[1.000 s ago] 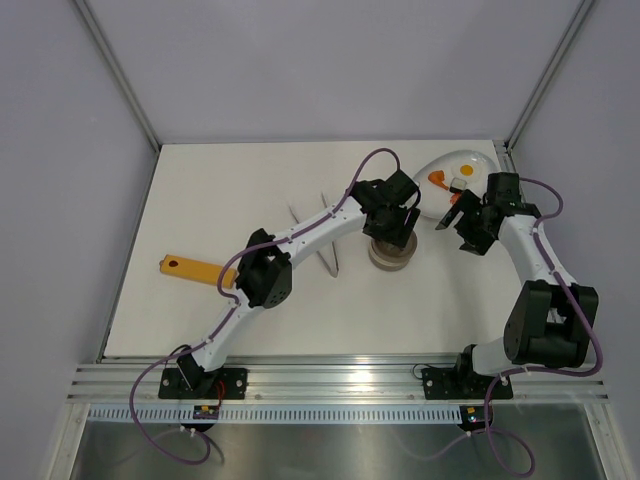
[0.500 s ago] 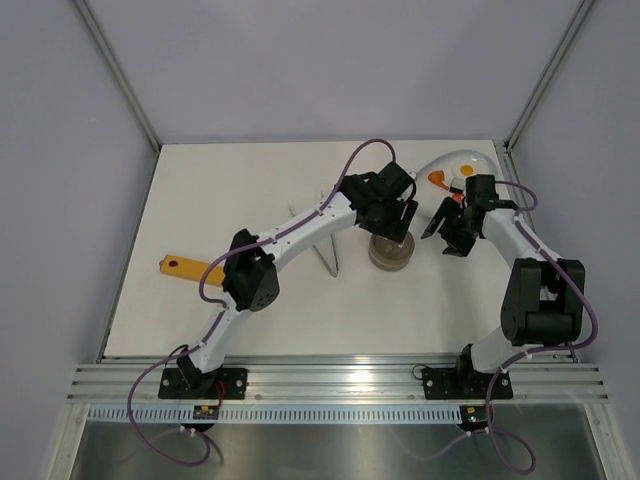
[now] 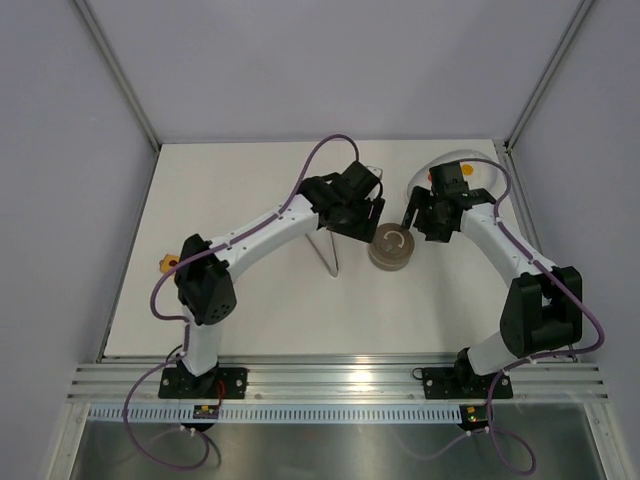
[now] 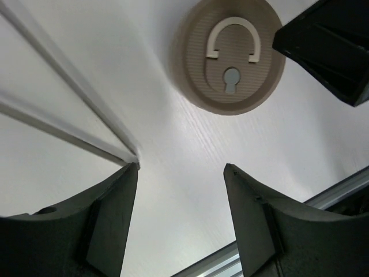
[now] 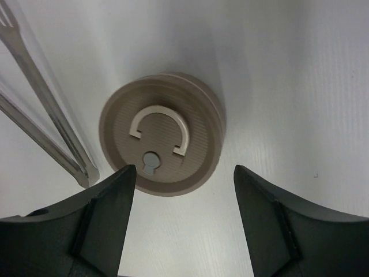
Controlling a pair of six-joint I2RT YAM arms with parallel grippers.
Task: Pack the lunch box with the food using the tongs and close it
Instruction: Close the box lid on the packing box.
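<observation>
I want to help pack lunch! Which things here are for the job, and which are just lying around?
For the job:
- the lunch box, closed
- the tongs, lying beside it
- the white plate, at the far right

Just lying about:
- the orange block, at the left, mostly hidden

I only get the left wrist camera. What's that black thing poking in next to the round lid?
Observer: That's the right gripper; the top camera shows it hanging just right of the lunch box.
Operator: Is it holding something?
Observer: No. Its own camera shows both fingers apart, nothing between them, above the lid.
Operator: What else is out there?
Observer: A white plate in the far right corner, mostly hidden behind the right arm.
</observation>
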